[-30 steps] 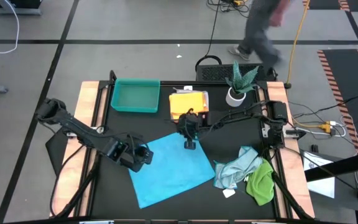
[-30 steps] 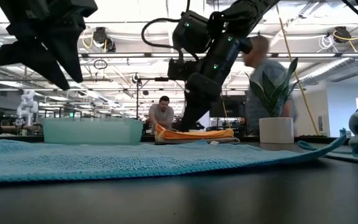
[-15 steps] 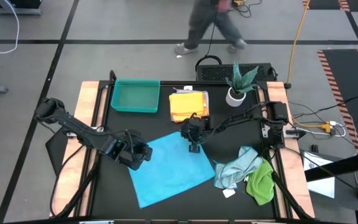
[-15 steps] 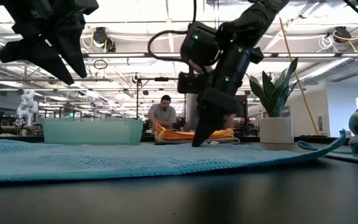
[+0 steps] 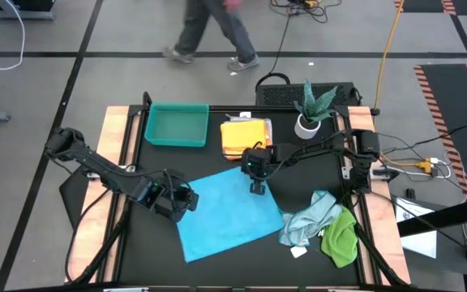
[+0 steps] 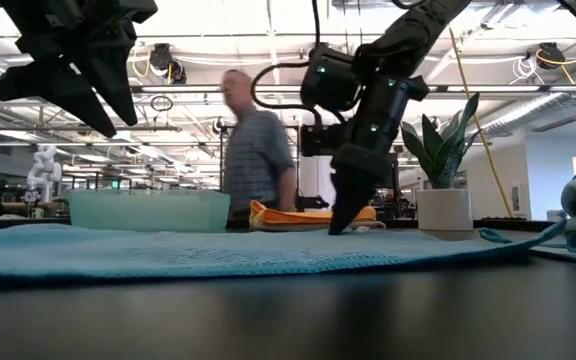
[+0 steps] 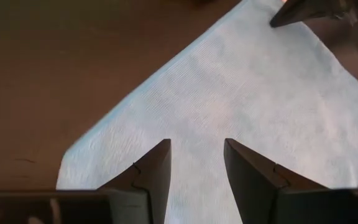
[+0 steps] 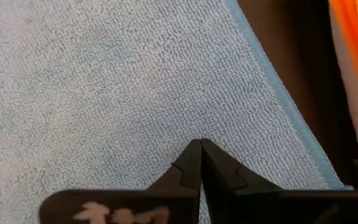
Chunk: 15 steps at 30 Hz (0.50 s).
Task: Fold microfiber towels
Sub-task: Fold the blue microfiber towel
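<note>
The bright blue towel (image 5: 227, 215) lies spread flat in the middle of the table (image 5: 217, 268), turned diamond-wise, not yet folded. At its far right corner the right gripper (image 5: 257, 189) points down onto the cloth with its fingers pressed together; the right wrist view shows the closed tips resting on the blue pile just inside the hem, pinning it rather than pinching it, as far as can be told. At the towel's left corner the left gripper (image 5: 186, 201) hovers above the edge with its fingers (image 7: 154, 171) spread partway, nothing between them.

Just beyond the towel, at the far side of the table, a yellow-orange towel (image 5: 246, 136) sits as a neat folded stack with what looks like a white-grey cloth under it, so I judge that part of the work is done. To the right, near the table's right edge, a pale blue towel (image 5: 306, 217) and a green towel (image 5: 340, 235) lie crumpled together, untouched. A small white tag (image 5: 299, 251) lies on the table near them.

So roughly two cloths seem finished, one is laid out ready for its first fold, and two wait.

Farther out, a teal tray (image 5: 176, 126) stands at the far left and a potted plant (image 5: 312, 109) at the far right. A person (image 5: 209, 28) walks across the floor behind the table.
</note>
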### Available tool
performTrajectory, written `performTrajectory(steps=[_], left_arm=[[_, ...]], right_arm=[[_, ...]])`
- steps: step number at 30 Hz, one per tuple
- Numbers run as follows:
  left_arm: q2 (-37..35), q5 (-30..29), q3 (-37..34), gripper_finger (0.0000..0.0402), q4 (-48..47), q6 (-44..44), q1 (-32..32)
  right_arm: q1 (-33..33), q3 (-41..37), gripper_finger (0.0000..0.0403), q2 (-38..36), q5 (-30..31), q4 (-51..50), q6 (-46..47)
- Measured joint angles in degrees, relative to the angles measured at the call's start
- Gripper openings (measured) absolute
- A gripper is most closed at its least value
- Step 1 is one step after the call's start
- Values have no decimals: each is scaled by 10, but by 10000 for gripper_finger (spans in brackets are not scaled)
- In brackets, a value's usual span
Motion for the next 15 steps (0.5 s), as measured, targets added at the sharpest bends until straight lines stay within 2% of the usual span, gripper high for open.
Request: performTrajectory(steps=[10,15], left_arm=[[0,1,0,149,-26,3,3],[0,1,0,149,-27,4,3]], right_arm=[[46,-106,0,-140,0,-5,179],[54,-156,0,-209,32,55,214]])
